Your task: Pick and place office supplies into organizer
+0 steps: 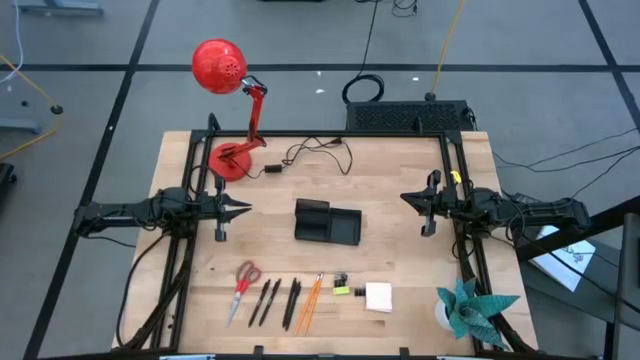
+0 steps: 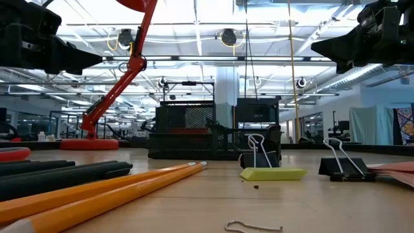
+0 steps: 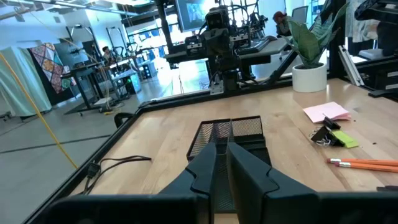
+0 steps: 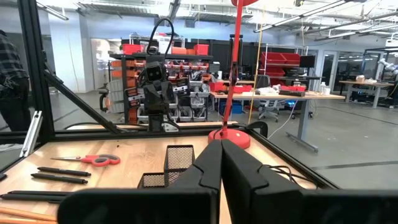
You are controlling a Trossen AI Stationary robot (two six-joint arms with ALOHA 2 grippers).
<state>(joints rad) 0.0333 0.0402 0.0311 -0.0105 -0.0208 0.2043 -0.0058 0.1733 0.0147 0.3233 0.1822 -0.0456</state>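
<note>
The organizer sits mid-tabletop between the left gripper and right gripper, the left with jaws slightly open, the right with jaws pressed together. Scissors, pens and pencils lie along the near edge.

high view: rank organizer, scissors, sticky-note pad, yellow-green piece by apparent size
1. organizer, the largest.
2. scissors, long but thin.
3. sticky-note pad.
4. yellow-green piece, the smallest.

The overhead camera sees all four flat on the table, so nearness barely skews this.
</note>
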